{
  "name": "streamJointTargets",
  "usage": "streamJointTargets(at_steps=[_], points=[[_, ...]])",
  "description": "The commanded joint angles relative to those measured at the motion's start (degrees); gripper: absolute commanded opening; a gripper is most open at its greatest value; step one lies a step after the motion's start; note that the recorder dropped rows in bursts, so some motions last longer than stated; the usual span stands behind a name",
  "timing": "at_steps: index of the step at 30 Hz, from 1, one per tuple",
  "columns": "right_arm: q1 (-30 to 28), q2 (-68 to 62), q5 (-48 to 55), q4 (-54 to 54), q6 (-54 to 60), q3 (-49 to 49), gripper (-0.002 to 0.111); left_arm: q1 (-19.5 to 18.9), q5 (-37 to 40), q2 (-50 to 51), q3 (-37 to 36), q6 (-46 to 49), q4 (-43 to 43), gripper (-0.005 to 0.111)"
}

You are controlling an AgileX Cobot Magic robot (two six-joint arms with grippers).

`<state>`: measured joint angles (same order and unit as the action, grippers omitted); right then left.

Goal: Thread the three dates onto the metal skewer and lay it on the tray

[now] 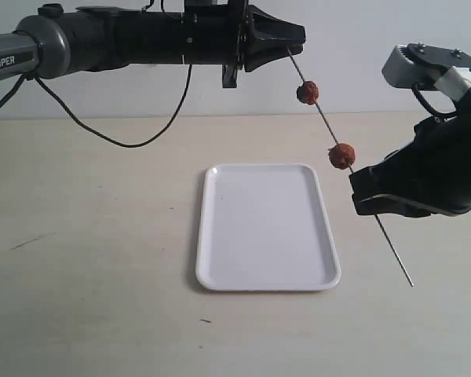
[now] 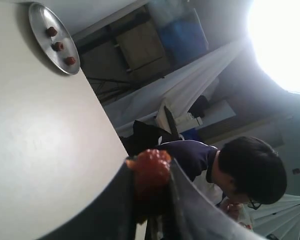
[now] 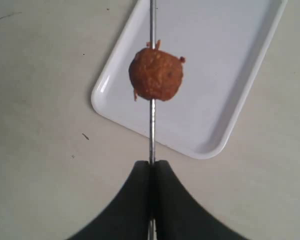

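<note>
Right gripper (image 3: 151,167) clamps the skewer (image 3: 151,125) tight; left gripper (image 2: 150,176) pinches the third date (image 2: 151,166) at its eleven-o'clock tip. Next, push it on.

Surface: a pale beige table (image 1: 78,275), matt and plain, its far edge meeting a light wall.
Tray: a white rectangular tray (image 1: 267,228) with rounded corners and a low raised rim lies flat around the middle of the visible tabletop. Its short sides face the far and near edges.
Dish: a round silver dish (image 2: 54,37) shows only in the left wrist view. It rests close to an edge of the table; which edge cannot be told.
Marks: a faint dark streak (image 1: 20,242) towards the left edge, and a tiny dark speck (image 1: 206,320) just off the tray's near left corner.
Cable: a black cable (image 1: 125,144) dips low by the far edge; contact with the table is unclear.
</note>
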<state>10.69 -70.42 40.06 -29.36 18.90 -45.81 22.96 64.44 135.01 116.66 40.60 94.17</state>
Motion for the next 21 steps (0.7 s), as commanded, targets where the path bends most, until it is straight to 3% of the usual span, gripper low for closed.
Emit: streamJointTargets(at_steps=[1,21], points=[[-0.1,0.3,-2.4,-0.6,-0.4,-0.3,0.0,0.4,1.7,-0.4,0.0,0.7,-0.1,0.0],[-0.1,-0.2,-16.6,-5.4,-3.1,-0.3,0.0,0.4,4.2,-0.4,0.0,1.2,-0.1,0.0]])
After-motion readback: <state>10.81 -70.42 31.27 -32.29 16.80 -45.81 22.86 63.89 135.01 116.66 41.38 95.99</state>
